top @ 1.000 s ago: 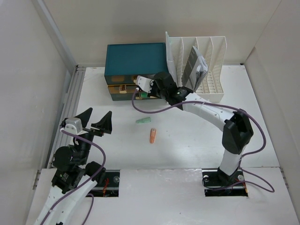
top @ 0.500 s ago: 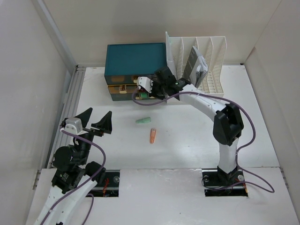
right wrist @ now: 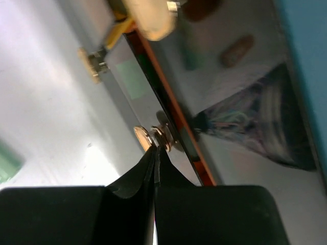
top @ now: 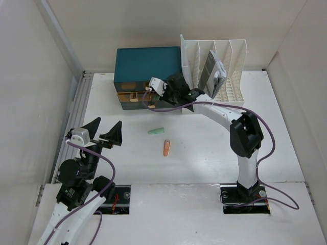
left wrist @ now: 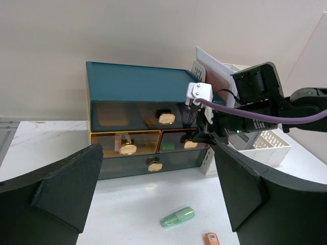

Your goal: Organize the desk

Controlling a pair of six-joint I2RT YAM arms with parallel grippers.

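The left gripper point(top: 109, 124) is hovering above the left side of the desk point(top: 204, 153), its jaws standing wide apart and holding nothing. The desk, a broad white tabletop walled in white, is spreading out beneath both arms. At its far edge a teal drawer box point(top: 147, 64) is sitting against the back wall, showing smoky drawer fronts with gold knobs. In front of it, out on the bare top, a small green capped item point(top: 156, 131) is lying near an orange one point(top: 166, 147), the two apart. The right gripper point(right wrist: 155, 150) is reaching to the box's drawer fronts, its fingers pressed shut with the tips touching a gold knob point(right wrist: 164, 137). Just right of the box a white slotted file rack point(top: 236, 76) is standing, holding a leaning booklet point(top: 214, 74) whose print is too small to read.
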